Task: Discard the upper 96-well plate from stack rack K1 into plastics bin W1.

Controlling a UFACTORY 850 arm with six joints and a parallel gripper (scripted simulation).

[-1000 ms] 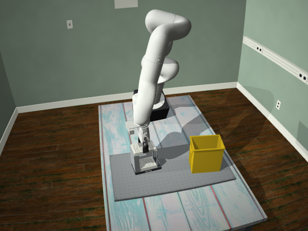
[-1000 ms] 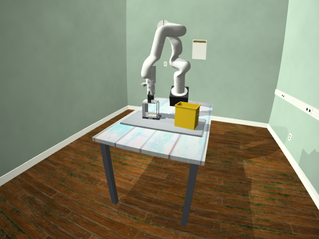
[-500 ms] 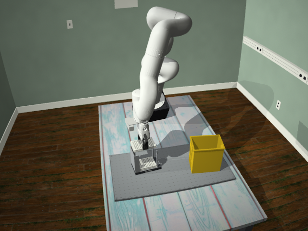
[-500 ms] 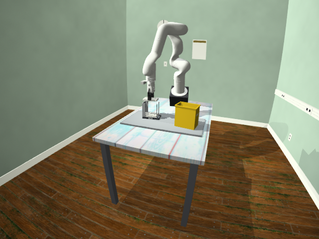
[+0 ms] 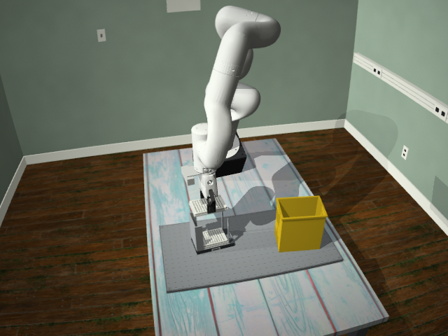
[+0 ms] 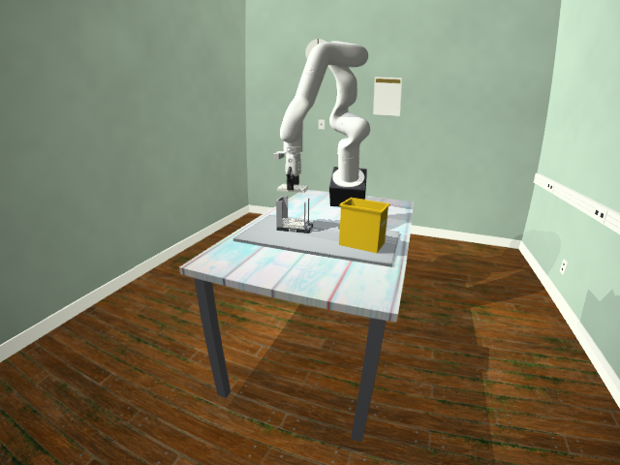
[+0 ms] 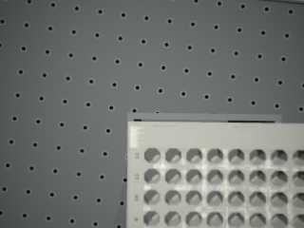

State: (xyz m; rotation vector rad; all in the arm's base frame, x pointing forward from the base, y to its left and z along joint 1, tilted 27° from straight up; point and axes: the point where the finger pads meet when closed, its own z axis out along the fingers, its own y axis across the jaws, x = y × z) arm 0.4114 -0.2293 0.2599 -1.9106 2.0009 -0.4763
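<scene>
My gripper (image 5: 211,204) (image 6: 292,186) is shut on the upper 96-well plate (image 5: 201,207) (image 6: 288,188) (image 7: 214,176) and holds it level above the top of the stack rack K1 (image 5: 196,231) (image 6: 281,207). The plate is white with rows of round wells; in the wrist view it fills the lower right. The lower plate (image 5: 214,237) (image 6: 294,223) lies in the bottom of the rack. The yellow plastics bin W1 (image 5: 300,223) (image 6: 362,224) stands upright and open to the right of the rack, apart from the gripper.
Rack and bin stand on a grey perforated mat (image 5: 249,264) (image 6: 320,245) (image 7: 71,95) on the pale wooden table (image 5: 289,304) (image 6: 300,280). The rack's thin posts (image 5: 228,225) rise below the held plate. The arm's black base (image 5: 235,160) (image 6: 348,192) sits at the back.
</scene>
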